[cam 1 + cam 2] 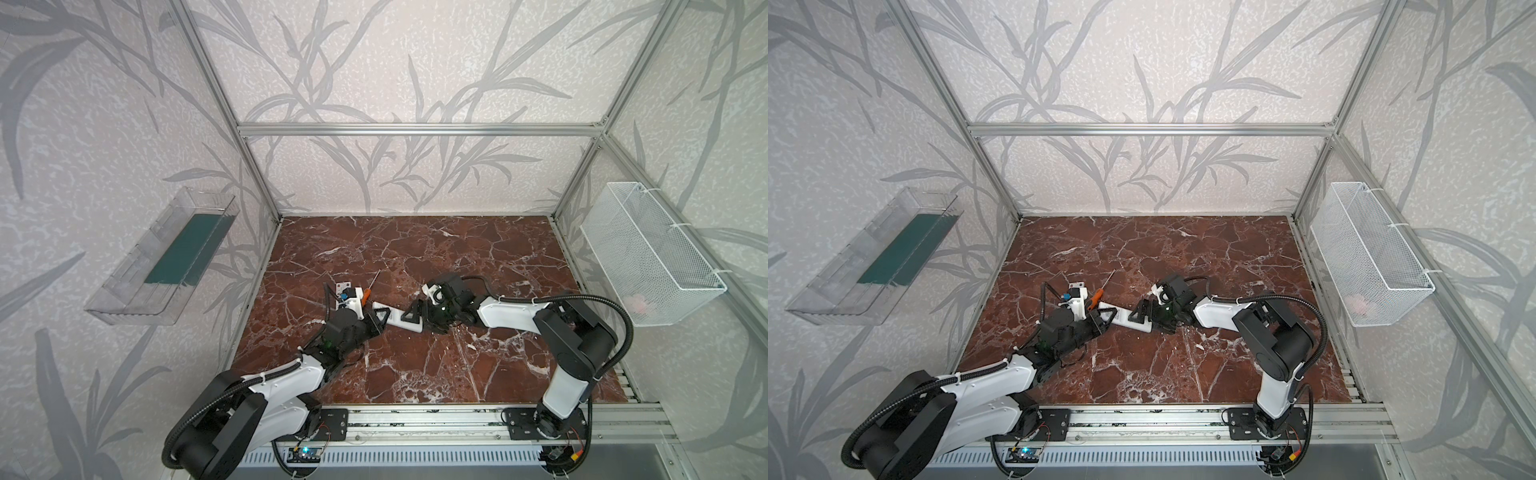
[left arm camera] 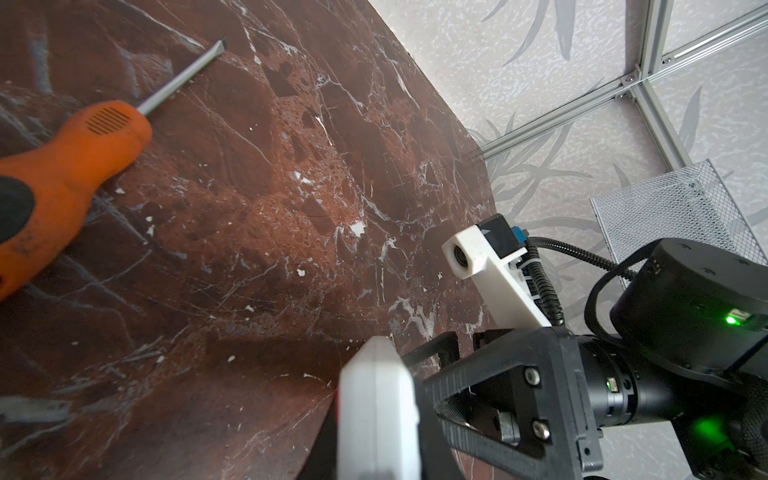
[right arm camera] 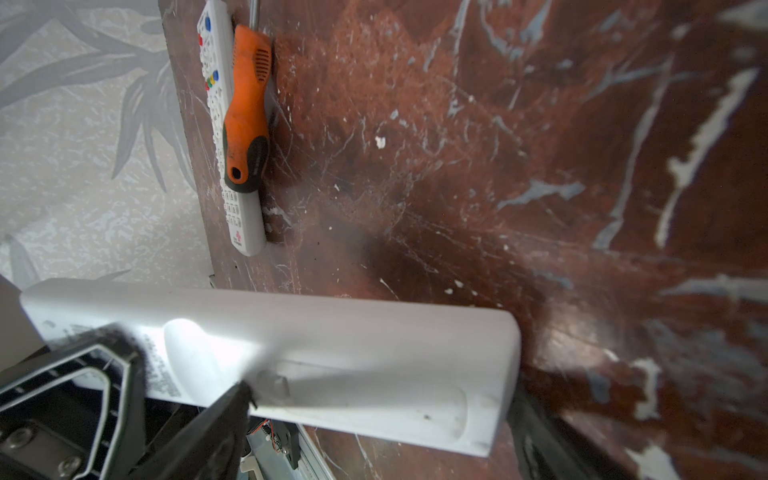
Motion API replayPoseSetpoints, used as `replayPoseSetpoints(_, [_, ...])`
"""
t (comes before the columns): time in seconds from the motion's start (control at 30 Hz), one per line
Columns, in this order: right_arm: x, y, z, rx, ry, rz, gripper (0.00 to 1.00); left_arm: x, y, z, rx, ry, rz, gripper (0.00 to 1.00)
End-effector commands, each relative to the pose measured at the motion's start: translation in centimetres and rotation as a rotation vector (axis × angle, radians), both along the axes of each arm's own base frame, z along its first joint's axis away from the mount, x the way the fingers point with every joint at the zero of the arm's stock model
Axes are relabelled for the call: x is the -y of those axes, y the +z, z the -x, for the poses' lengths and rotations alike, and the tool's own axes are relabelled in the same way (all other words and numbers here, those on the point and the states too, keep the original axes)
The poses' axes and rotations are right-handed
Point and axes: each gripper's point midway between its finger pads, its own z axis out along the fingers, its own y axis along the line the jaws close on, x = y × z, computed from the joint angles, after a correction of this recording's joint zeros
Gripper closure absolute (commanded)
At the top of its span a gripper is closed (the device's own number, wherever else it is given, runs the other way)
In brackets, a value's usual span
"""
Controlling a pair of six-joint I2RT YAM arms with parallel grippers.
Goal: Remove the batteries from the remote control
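A white remote control [image 1: 398, 319] [image 1: 1124, 318] is held off the marble table between my two grippers. My left gripper [image 1: 381, 319] [image 2: 374, 449] is shut on one end of it, with the remote edge-on between its fingers. In the right wrist view the remote [image 3: 332, 357] shows its plain back with the cover in place. My right gripper [image 1: 415, 318] [image 3: 382, 395] stands open astride the other end. One fingertip [image 3: 241, 395] touches the cover's notch. The batteries are hidden.
A second white remote [image 3: 220, 124] [image 1: 344, 289] lies buttons up beside an orange-handled screwdriver [image 3: 245, 112] [image 1: 368, 293] [image 2: 62, 166], just behind my left gripper. A white wire basket [image 1: 648, 253] hangs on the right wall and a clear tray [image 1: 166, 253] on the left wall.
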Motion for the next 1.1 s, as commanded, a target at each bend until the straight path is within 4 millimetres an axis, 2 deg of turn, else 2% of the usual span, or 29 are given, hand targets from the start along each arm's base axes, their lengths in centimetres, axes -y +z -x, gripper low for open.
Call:
replayPoseSetpoints(0.0, [1.0, -2.5, 0.7, -0.044, -0.004, 0.086, 0.11, 0.3, -0.5, 0.3, -0.018, -0.024, -0.023, 1.00])
replayPoseSetpoints(0.37, [1.8, -3.4, 1.1, -0.035, 0.011, 0.157, 0.20, 0.5, -0.4, 0.3, -0.017, -0.030, -0.022, 1.00])
replayPoseSetpoints(0.5, [2.2, -3.5, 1.2, -0.018, 0.030, 0.206, 0.18, 0.5, -0.3, 0.3, -0.013, -0.035, -0.022, 1.00])
replayPoseSetpoints(0.67, [0.1, -2.6, 1.0, -0.030, 0.029, 0.065, 0.11, 0.6, -0.4, 0.4, -0.019, -0.043, -0.022, 1.00])
replayPoseSetpoints(0.8, [-0.7, -2.6, 0.7, -0.049, 0.022, 0.025, 0.10, 0.6, -0.3, 0.5, -0.019, -0.044, -0.017, 1.00])
replayPoseSetpoints(0.93, [-0.6, -3.0, 0.6, -0.064, 0.012, 0.030, 0.10, 0.5, -0.4, 0.6, -0.020, -0.044, -0.021, 1.00])
replayPoseSetpoints(1.07, [0.6, -3.9, 0.8, -0.070, 0.002, 0.102, 0.13, 0.5, -0.3, 0.6, -0.018, -0.041, -0.021, 1.00])
